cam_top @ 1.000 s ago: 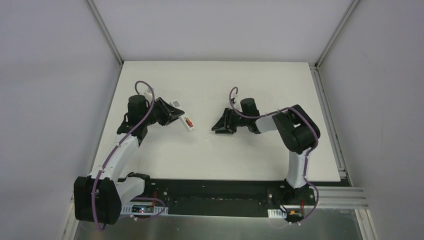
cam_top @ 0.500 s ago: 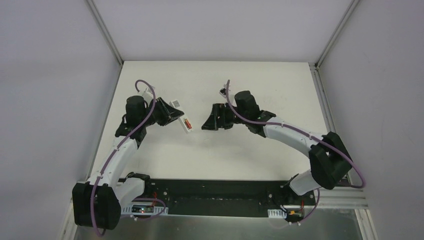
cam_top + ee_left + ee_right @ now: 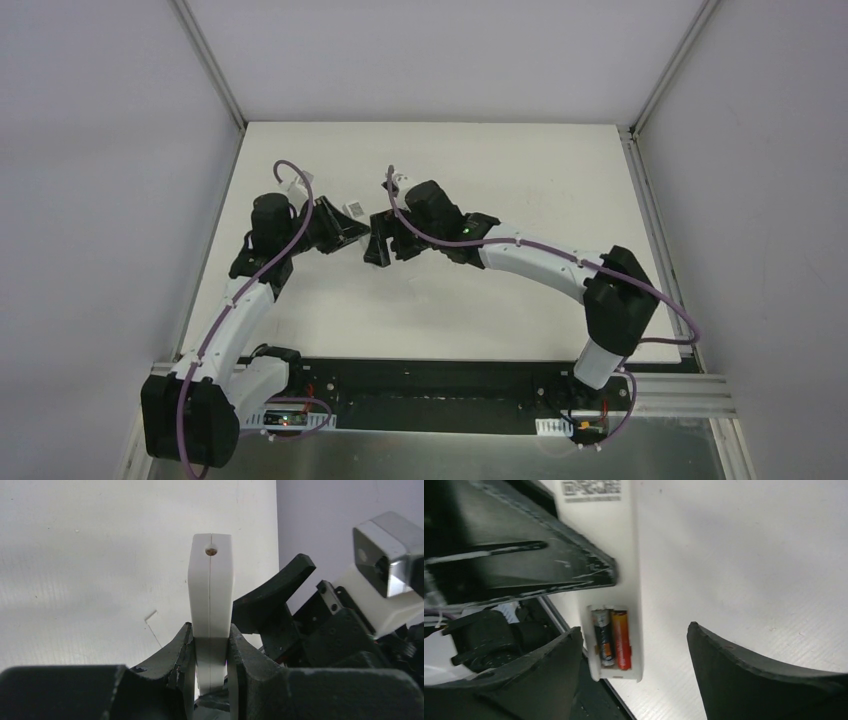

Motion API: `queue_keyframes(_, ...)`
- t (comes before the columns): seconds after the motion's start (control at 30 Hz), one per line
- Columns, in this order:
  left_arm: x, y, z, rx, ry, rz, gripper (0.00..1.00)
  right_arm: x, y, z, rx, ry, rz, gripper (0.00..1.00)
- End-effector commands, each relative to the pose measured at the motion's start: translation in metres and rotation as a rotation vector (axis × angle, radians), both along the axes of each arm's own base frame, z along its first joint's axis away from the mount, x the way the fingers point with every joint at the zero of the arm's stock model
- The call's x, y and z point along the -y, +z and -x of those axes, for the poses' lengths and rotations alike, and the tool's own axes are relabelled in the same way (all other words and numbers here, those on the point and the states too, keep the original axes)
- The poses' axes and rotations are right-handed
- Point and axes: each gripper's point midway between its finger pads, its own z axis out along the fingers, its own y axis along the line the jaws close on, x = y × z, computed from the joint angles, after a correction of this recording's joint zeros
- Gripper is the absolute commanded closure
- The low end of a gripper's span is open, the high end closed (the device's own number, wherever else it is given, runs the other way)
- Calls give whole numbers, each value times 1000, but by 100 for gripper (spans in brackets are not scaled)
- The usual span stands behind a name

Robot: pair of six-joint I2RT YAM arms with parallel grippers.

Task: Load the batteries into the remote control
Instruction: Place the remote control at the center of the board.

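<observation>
Remote control (image 3: 211, 580) is being gripped by the left gripper (image 3: 210, 630), with the jaws clenched on its front and back faces near the middle of its length. It is being held out over the far-left part of the bench (image 3: 520, 170), nearer the left edge than the right. Whether it is touching the surface cannot be told. From above only the code label (image 3: 352, 208) end is showing, the rest being covered by the right gripper (image 3: 376, 242).

Right wrist view: the battery compartment (image 3: 610, 609) is being shown open, with no cover on it. A dark grey battery (image 3: 603, 637) and a red-orange battery (image 3: 621, 639) are lying side by side inside it. The right gripper is released, its fingers (image 3: 744, 670) spread wide to either side of the compartment end and clear of the remote. Nothing is being carried.

Judgement: both cells appear to be in place, so the loading step is being finished or checked. Full seating against the contacts cannot be confirmed.

Next move, as judged: a light, square press on the two cells is called for, with the left grip being kept firm so the remote does not pivot. After that a cover would be needed, and none is being seen in these views.

Surface: white, matte, faintly ribbed, with a few small scuffs. Room: pale grey-lilac walls (image 3: 100, 150) are enclosing the bench, aluminium posts (image 3: 210, 62) are rising at the far corners, and a black rail (image 3: 430, 380) is running along the near edge.
</observation>
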Motion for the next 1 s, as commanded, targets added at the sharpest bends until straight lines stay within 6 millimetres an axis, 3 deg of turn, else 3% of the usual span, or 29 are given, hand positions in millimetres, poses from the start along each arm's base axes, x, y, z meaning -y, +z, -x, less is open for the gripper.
queue_keyframes(0.0,5,29,1,92,-35,20,100,-1,3,-14,53,-53,45,26)
queue_keyframes(0.23,6,26,1,73,-37,28,99,-6,11,-15,81,-58,-9,65)
queue_keyframes(0.27,7,26,1,70,-38,28,95,-6,10,-17,87,-64,-7,69)
queue_keyframes(0.3,7,25,1,67,-38,28,89,-5,8,-19,95,-72,1,73)
queue_keyframes(0.4,4,23,-2,63,-18,19,47,3,1,-28,118,-115,47,77)
queue_keyframes(0.47,0,17,-4,50,10,0,31,13,-6,-33,124,-146,89,78)
queue_keyframes(0.6,-16,-10,-4,-28,92,-87,14,58,-34,-55,78,-270,187,78)
queue_keyframes(0.7,-32,-28,-1,-84,151,-182,1,104,-63,-64,22,-359,287,79)
queue_keyframes(0.83,-42,-40,0,-97,199,-225,1,164,-104,-68,-15,-451,484,78)
queue_keyframes(0.97,-45,-46,-3,-117,212,-239,1,203,-135,-67,-37,-484,599,76)
